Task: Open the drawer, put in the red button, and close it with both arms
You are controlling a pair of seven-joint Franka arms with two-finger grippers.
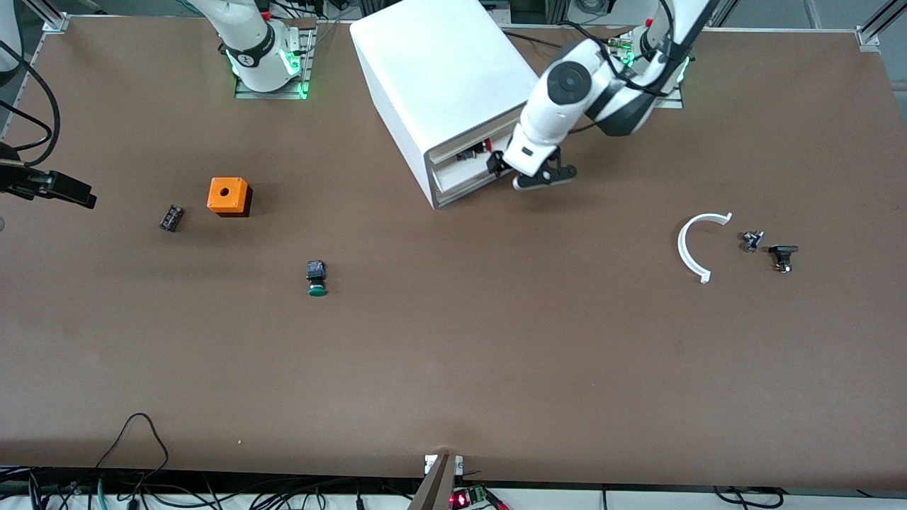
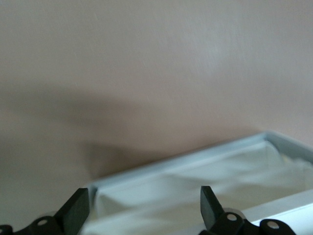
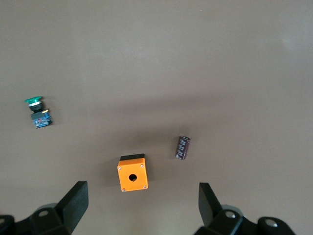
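The white cabinet [image 1: 439, 78] stands between the arm bases. Its upper drawer [image 1: 464, 161] is pulled out a little. Inside the gap I see the red button [image 1: 487, 146] next to a black part. My left gripper [image 1: 522, 172] hangs open just in front of the drawer. In the left wrist view its fingers [image 2: 77, 208] straddle the drawer's white rim [image 2: 195, 161] without gripping it. My right gripper [image 3: 142, 188] is open, high over the table by the orange cube [image 3: 132, 174]. The front view shows it.
Toward the right arm's end lie the orange cube [image 1: 228, 196], a dark capacitor [image 1: 171, 217] and a green button [image 1: 317, 278]. Toward the left arm's end lie a white curved piece [image 1: 698, 244] and two small parts [image 1: 769, 248]. My right gripper hangs over the table.
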